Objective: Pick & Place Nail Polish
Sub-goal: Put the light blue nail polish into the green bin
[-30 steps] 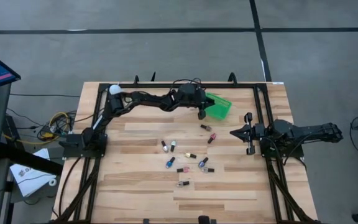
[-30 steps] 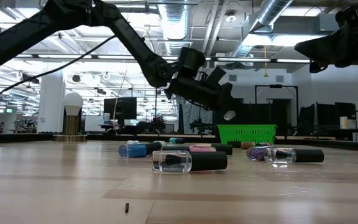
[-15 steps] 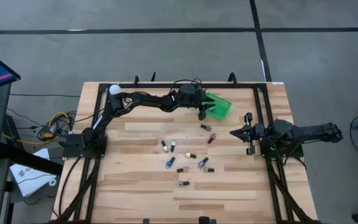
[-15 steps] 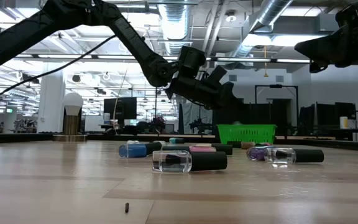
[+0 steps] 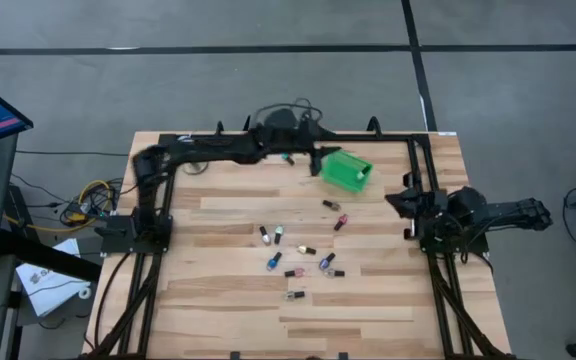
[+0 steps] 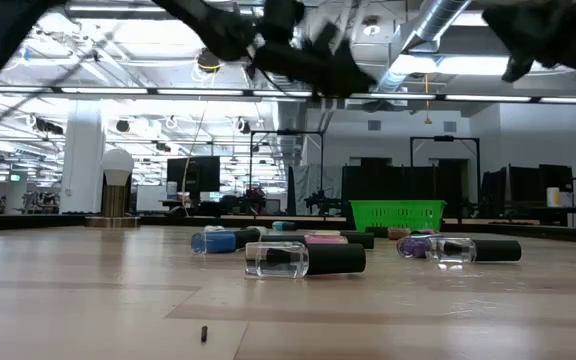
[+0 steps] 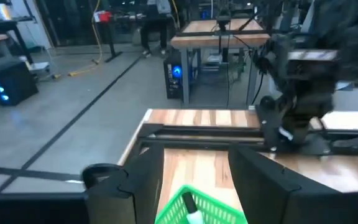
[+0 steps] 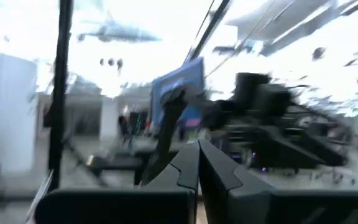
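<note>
Several nail polish bottles [image 5: 298, 250] lie on their sides in the middle of the wooden table; the low view shows a clear one with a dark cap [image 6: 303, 258] nearest. A green basket [image 5: 348, 172] stands at the far middle, and a pale bottle [image 7: 192, 218] lies in it. My left gripper [image 7: 197, 155] hovers open and empty high above the basket's left rim [image 5: 316, 162]. My right gripper [image 5: 396, 200] waits shut at the table's right, its fingers [image 8: 198, 155] tipped upward.
A white ball-topped stand [image 6: 118, 165] rises at the far left corner. A black frame [image 5: 268, 137] runs along the far edge and down both sides. Bare wood lies between the bottles and the near edge.
My left gripper has risen quickly from just above the basket and drawn back toward the far edge. The pale bottle seen at its fingertips a second ago is no longer there. My right gripper has tipped its fingers upward.
</note>
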